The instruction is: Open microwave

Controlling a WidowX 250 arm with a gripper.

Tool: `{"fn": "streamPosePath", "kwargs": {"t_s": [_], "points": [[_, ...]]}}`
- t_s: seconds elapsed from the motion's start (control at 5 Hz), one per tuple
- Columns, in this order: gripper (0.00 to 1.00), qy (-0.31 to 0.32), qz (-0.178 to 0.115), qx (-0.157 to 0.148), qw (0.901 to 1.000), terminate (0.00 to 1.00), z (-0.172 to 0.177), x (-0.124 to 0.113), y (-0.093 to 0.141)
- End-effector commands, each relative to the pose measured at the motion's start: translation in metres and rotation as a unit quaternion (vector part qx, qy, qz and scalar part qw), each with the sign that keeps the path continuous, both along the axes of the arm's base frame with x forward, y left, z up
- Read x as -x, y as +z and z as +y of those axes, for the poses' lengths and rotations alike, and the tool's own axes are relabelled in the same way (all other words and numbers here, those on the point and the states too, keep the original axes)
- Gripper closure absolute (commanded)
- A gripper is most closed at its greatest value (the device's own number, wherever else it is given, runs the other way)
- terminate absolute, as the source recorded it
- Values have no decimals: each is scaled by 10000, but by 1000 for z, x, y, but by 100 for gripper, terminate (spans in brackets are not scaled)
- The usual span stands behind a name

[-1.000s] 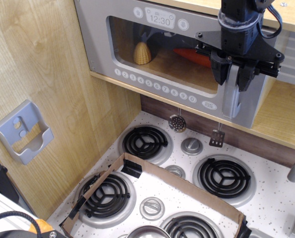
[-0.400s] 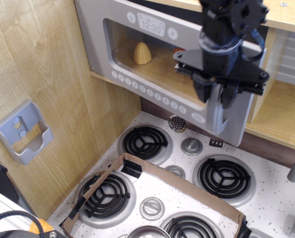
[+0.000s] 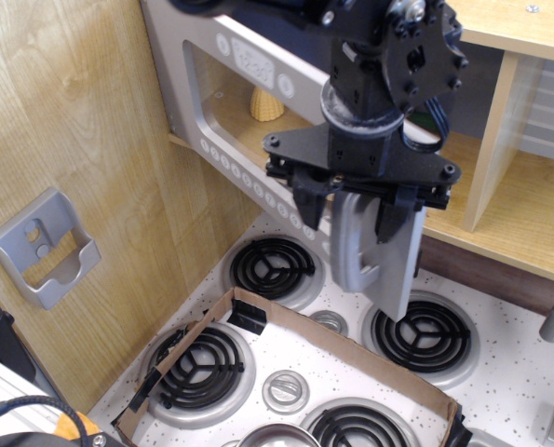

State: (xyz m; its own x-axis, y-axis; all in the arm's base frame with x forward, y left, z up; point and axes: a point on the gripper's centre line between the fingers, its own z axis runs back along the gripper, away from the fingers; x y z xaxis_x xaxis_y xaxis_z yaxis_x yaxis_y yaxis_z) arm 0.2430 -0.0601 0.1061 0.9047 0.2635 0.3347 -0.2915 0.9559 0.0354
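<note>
Wood-panelled toy kitchen, stove top below. Microwave (image 3: 222, 102) sits upper left, door swung partly outward. Gripper (image 3: 353, 203) is letting go of the handle (image 3: 349, 244). Step: opening. Next move calls for backing away from the handle.

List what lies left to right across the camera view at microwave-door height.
Wall bracket → number buttons on the microwave door → door handle with the pincer around it → open wooden shelf.
</note>
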Motion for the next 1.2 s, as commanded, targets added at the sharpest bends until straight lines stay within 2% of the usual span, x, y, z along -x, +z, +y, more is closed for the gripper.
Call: {"fn": "streamPosePath", "kwargs": {"t_s": [0.0, 0.2, 0.4, 0.6, 1.0], "points": [[0, 1029, -618, 168, 9926, 0, -39, 27, -20], [0, 1309, -781, 340, 9877, 0, -64, 26, -31], [0, 808, -706, 457, 9932, 0, -94, 1, -29], [0, -47, -717, 347, 9968, 0, -107, -26, -23], [0, -1217, -638, 408, 9897, 0, -115, -77, 3]]}}
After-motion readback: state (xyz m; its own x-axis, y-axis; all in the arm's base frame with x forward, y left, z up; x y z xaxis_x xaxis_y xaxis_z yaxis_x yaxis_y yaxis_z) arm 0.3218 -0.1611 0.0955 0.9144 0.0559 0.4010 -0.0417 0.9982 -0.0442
